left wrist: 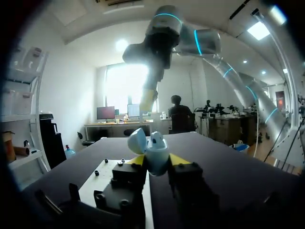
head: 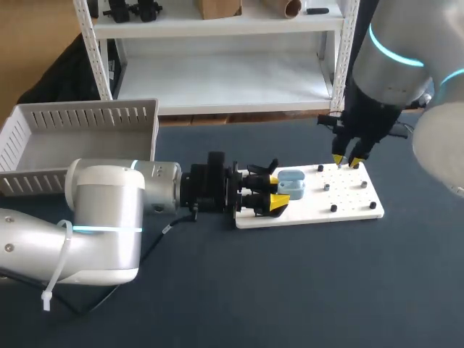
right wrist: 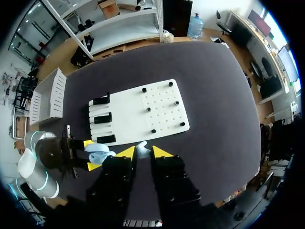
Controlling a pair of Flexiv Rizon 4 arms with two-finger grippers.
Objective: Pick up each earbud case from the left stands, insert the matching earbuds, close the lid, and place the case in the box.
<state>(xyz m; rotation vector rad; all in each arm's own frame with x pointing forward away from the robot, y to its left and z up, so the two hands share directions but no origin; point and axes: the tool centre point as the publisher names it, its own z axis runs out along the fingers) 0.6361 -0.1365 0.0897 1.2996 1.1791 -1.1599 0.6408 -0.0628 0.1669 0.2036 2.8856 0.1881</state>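
A light-blue plastic earbud case (head: 291, 185) is held between the yellow tips of the left gripper (head: 279, 191), which is pinched onto it from both sides. Its rounded lid (left wrist: 137, 141) is flipped open and upright, with the cavity facing up. Something pale sits in the cavity. Whether that is a seated bud cannot be told.

Above and ahead of the left gripper hangs the right gripper (right wrist: 143, 151), fingers pointing down. It is nipped together on a small pale earbud (right wrist: 142, 147). Seen from the right wrist, the case is below and off to one side of these fingers, not straight under them.

Under both grippers lies a white perforated board (head: 348, 196) on the dark table (head: 304, 290). Three black stands (right wrist: 103, 118) are set at the board's end nearest the left gripper, and no case is seen on them. A few black pegs (right wrist: 176, 102) are scattered over the other end.

A grey slatted plastic box (head: 80, 116) is well behind the left gripper, beside that arm. No case shows in the part visible.

Progress is judged early to middle for this case:
- Done: case lifted, lid open, one bud in hand.
- Left: bud insertion, lid closing and boxing.
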